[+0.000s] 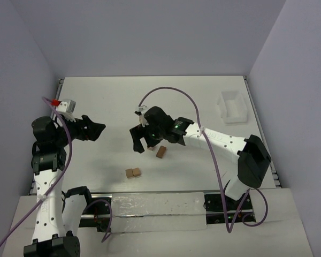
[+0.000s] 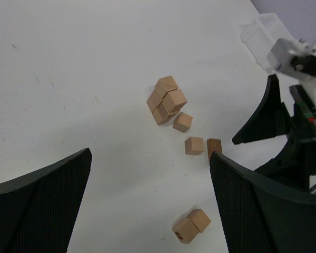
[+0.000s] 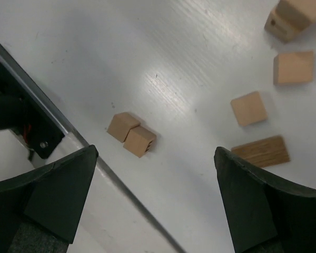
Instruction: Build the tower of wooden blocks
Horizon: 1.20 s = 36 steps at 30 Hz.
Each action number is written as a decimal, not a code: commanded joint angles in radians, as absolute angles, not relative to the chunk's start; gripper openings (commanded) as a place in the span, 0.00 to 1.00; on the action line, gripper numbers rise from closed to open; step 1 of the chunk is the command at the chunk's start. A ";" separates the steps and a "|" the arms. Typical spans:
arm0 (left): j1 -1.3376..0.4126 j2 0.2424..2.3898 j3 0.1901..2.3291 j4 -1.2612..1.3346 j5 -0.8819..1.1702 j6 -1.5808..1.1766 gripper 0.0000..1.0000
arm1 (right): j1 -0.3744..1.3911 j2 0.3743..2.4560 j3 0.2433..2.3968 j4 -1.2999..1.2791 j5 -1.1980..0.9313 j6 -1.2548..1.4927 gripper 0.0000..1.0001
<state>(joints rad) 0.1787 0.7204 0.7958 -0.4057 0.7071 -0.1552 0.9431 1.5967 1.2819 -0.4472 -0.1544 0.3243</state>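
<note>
White tabletop (image 1: 203, 96) within pale walls carries the blocks, which are scattered near its middle. A tight cluster (image 2: 166, 100) is seen, possibly stacked, though its height cannot be told. Two singles (image 2: 182, 122) lie just beside it, a darker piece (image 2: 214, 147) stands next to them, and a pair (image 2: 191, 225) lies touching nearer the front edge. No tall tower is seen yet. The cubes are judged light, rigid and not fragile, with smooth flat faces that may slip or twist if pinched off-centre. Each is best taken across two opposite faces, squarely and near its middle; the touching pair is best gripped across free faces, or parted first. A column one block wide is likely to be toppled by a slight nudge, so gentle release is called for. The right gripper (image 3: 157, 155) hangs above the singles, spread wide with nothing held. The left gripper (image 2: 150, 158) is held well to the left, likewise wide open and empty. A bin (image 1: 232, 106) sits well apart at the far right.
</note>
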 commanded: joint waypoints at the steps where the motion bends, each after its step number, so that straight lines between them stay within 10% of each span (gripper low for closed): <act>1: 0.186 0.720 0.871 -0.361 0.657 -0.173 0.99 | 0.991 1.631 1.325 -0.520 -0.090 0.616 1.00; 19: 0.187 0.628 0.815 -0.408 0.586 -0.111 0.99 | 1.174 2.012 1.526 -0.744 0.175 0.802 1.00; 36: 0.190 0.602 0.765 -0.389 0.599 -0.106 0.99 | 1.189 1.919 1.516 -0.721 0.231 0.795 1.00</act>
